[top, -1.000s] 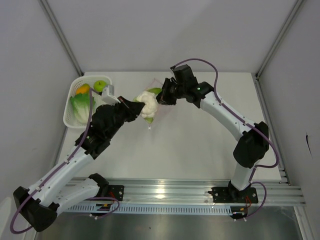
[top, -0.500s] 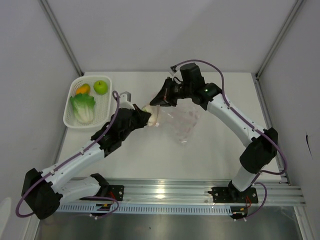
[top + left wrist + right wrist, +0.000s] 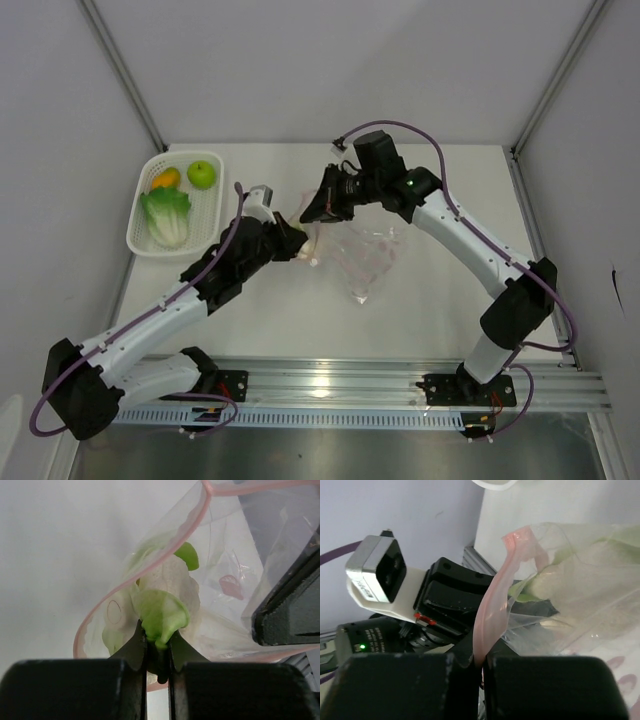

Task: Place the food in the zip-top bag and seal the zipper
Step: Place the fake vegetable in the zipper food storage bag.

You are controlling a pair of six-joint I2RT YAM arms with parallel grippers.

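Over on the left, the white basket (image 3: 205,215) holds the orange fruit (image 3: 165,179), the green apple (image 3: 201,174) and the cabbage (image 3: 166,216). Moving along, the left claw (image 3: 158,640) is pinched tight on a green leaf of the cauliflower piece (image 3: 170,577), which sits right in the mouth of the zip-top bag (image 3: 368,255). The bag trails down onto the bench (image 3: 420,300). On the right, the right claw (image 3: 482,662) is clamped on the pink zipper (image 3: 492,605), holding that edge up.
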